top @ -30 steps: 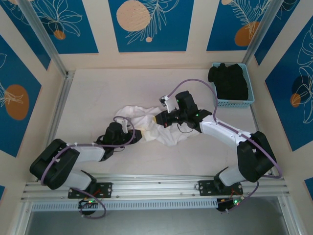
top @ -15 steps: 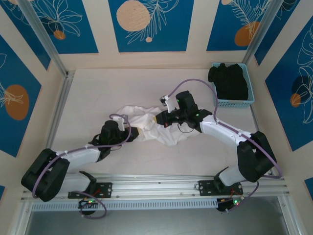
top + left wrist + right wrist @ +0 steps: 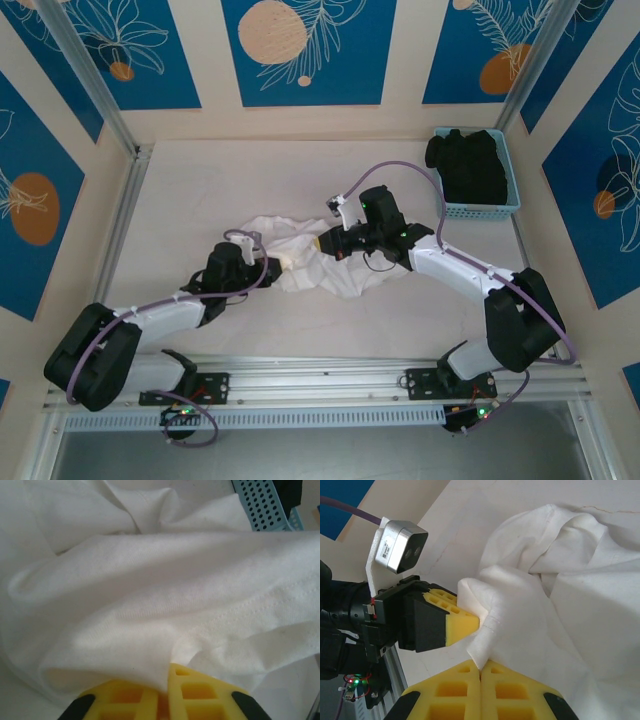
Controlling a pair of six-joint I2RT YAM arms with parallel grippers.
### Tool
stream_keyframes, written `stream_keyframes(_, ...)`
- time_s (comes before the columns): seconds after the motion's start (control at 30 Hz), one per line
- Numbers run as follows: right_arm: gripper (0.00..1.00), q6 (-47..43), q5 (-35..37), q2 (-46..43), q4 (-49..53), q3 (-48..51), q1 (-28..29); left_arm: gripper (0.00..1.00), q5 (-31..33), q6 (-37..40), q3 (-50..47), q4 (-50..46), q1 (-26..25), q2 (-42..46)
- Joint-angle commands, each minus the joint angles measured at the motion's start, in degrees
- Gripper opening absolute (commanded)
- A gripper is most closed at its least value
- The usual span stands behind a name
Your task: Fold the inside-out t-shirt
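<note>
1. T-shirt point(image 3: 295, 238) lies bunched mid-table.
2. Left gripper point(image 3: 167, 679) and right gripper point(image 3: 481, 669) each pinch its cloth (grips close together).
3. Step looks like spreading; the next move needs pulling apart to flatten.

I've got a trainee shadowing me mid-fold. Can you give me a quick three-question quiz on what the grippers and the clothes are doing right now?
1. True or false: the right gripper is shut on the white t-shirt.
2. The black garment lies: A) in the blue basket; B) under the shirt; C) on the front rail.
3. What is the left gripper pinching?
Key: 1 true; 2 A; 3 the white t-shirt.
</note>
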State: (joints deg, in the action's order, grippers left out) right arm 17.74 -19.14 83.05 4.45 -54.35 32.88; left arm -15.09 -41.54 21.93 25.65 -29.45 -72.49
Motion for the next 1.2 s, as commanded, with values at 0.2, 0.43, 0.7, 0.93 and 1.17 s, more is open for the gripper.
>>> stream_keyframes(0.2, 0.0, -8.04, 6.51, -8.99, 8.54, -0.47, -0.25, 0.0, -7.15, 0.6, 1.35, -16.8, 3.98, 20.51)
stream_keyframes(0.43, 0.0, -10.07, 10.66, -13.69, 10.38, 2.55, 2.52, 0.0, -4.71, 1.82, 4.09, -31.15, 6.79, 35.55)
stream_keyframes(0.7, 0.0, -9.74, 29.52, -13.7, 16.92, 0.73, 7.39, 0.0, -10.55, -6.02, 4.41, -27.04, 7.46, 37.18)
stream_keyframes(0.93, 0.0, -12.04, 16.03, -16.0, 7.18, 4.3, 10.01, 0.0, -15.35, -10.74, 1.98, -22.5, 7.5, 34.34)
stream_keyframes(1.17, 0.0, -13.57, 0.73, -11.02, 3.42, 2.56, 9.46, 0.21, 1.27, 2.56, 3.55, -34.06, 7.47, 27.7)
